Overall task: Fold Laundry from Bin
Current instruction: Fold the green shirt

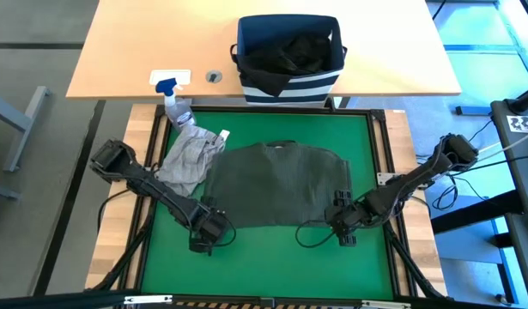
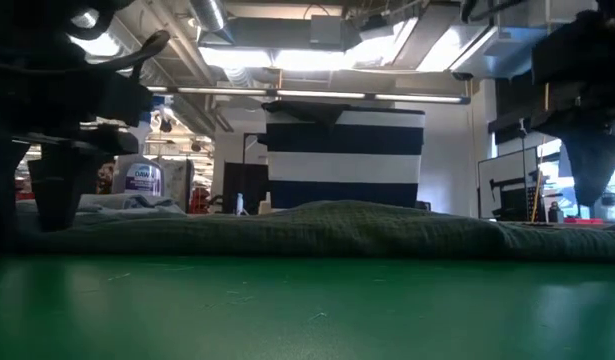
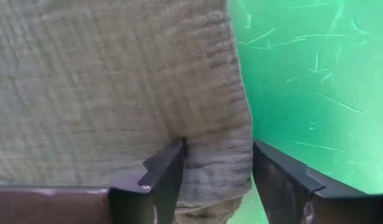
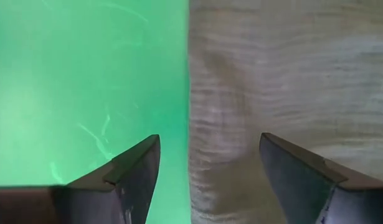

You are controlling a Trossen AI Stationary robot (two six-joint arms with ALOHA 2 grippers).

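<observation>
A dark olive green garment [image 1: 276, 184] lies spread flat on the green mat [image 1: 272, 262]. A crumpled light grey garment [image 1: 191, 159] lies on the mat at its left. The striped navy bin [image 1: 289, 56] stands on the far desk with black cloth [image 1: 291, 50] inside. My left gripper [image 3: 217, 149] points down, open, astride the olive garment's near left corner [image 1: 214, 219]. My right gripper [image 4: 208, 140] is open above the garment's right edge [image 4: 194, 93], one finger over cloth and one over mat. In the low view the left gripper [image 2: 57, 190] and the right gripper [image 2: 592, 190] hang at the garment's two ends. My left gripper comes from above, pointing down, at the olive garment's near left corner [image 3: 222, 180]. One fingertip [image 3: 172, 165] stands on the cloth, which creases beside it. The other finger [image 3: 284, 180] stands beyond the edge, on the mat side. The garment lies flat on the mat.
A clear spray bottle with a blue nozzle [image 1: 173, 101] lies at the mat's far left corner, by the grey garment. The wooden frame [image 1: 401, 163] borders the mat. Bare green mat stretches along the near side.
</observation>
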